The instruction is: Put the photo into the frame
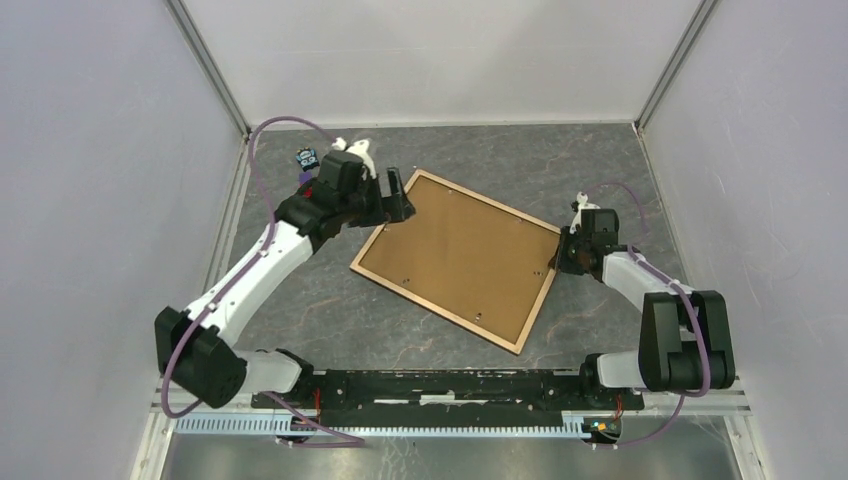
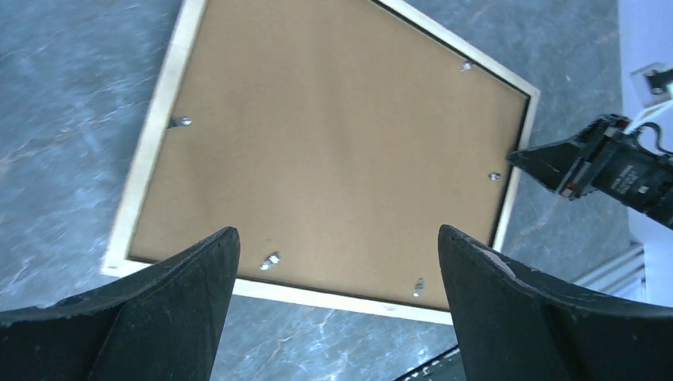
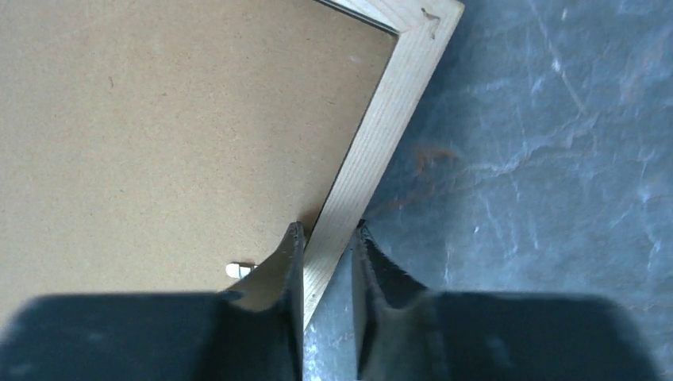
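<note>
The frame (image 1: 437, 310) lies back up on the table, turned at an angle, its light wood rails around a brown backing board (image 1: 455, 255). Small metal tabs (image 2: 182, 121) sit along the board's edge. The photo is not in view. My left gripper (image 1: 398, 195) hangs open above the frame's far-left corner, and in the left wrist view (image 2: 337, 234) nothing is between its fingers. My right gripper (image 1: 557, 258) sits low at the right rail. In the right wrist view (image 3: 328, 230) its fingers are shut on that rail (image 3: 381, 127), one on the inner edge and one on the outer edge.
The grey marbled tabletop (image 1: 560, 180) is boxed in by white walls at the left, back and right. A black rail with the arm bases (image 1: 450, 385) runs along the near edge. A small dark object (image 1: 305, 158) sits by the back-left corner.
</note>
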